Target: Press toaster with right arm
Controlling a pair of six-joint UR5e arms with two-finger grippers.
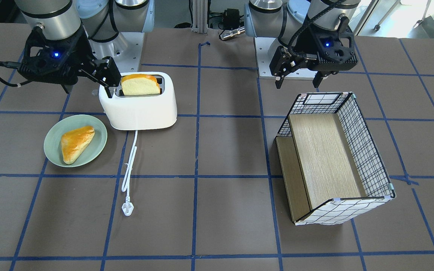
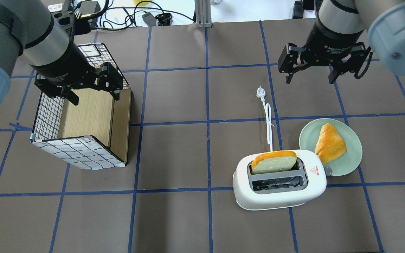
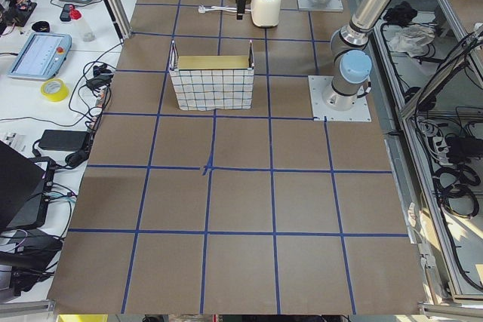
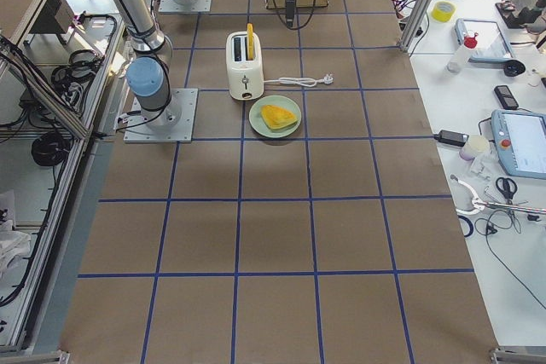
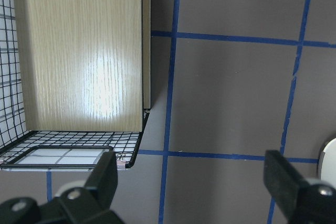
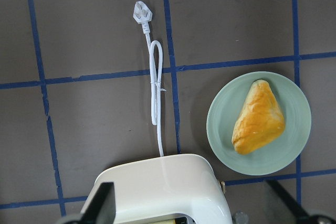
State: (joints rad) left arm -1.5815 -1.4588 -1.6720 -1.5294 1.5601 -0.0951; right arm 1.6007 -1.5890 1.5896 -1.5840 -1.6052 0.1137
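The white toaster (image 2: 280,193) stands on the table with a slice of bread (image 2: 274,162) upright in one slot and a red triangle sticker on top. Its lever (image 2: 327,171) sticks out at the end next to the plate. Its cord runs to a plug (image 2: 261,92). My right gripper (image 2: 308,75) is open and empty, held high above the table beyond the plug and apart from the toaster. In the right wrist view the toaster (image 6: 163,187) sits at the bottom edge between the spread fingers. My left gripper (image 2: 95,96) is open and empty over the basket.
A green plate (image 2: 355,154) with a golden pastry (image 2: 329,142) sits right beside the toaster's lever end. A wire basket (image 2: 79,151) with a wooden insert lies on the left half of the table. Blue tape lines grid the brown table.
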